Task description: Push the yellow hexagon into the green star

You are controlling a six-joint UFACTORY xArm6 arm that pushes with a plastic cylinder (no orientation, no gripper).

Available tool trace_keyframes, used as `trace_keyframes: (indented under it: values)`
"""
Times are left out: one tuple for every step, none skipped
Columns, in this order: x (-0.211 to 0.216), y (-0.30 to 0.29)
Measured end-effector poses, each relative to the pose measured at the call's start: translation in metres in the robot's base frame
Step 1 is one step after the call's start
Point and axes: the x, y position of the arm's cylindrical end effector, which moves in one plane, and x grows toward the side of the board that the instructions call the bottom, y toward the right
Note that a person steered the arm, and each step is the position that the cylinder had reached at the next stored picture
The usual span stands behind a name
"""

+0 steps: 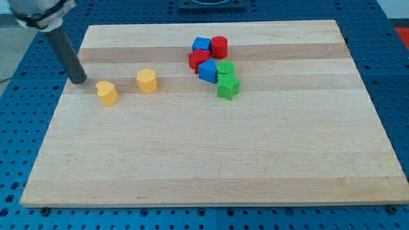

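Camera view: yellow hexagon [147, 80] upright, prob. hexagonal, w/ flat top.

arm above rod: cut off by view's edge | red star [197, 59]: partly hidden by blue block [207, 70]

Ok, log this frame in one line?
my tip: left of both yellow blocks, apart | nearer yellow block: untouched | green star: in right cluster | push: not begun

Two yellow blocks [107, 92], red, blue and green blocks [227, 87], pale striped wooden board [204, 160], blue pegboard [16, 128].
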Motion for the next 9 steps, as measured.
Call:
trace_keyframes:
  values:
    - [-0.001,0.044]
    - [0.017,0.091]
    - [0.06,0.127]
    - [0.077,0.139]
    - [0.056,0.123]
    - [0.028,0.112]
    - [0.005,0.118]
    - [0.016,0.153]
    - [0.026,0.151]
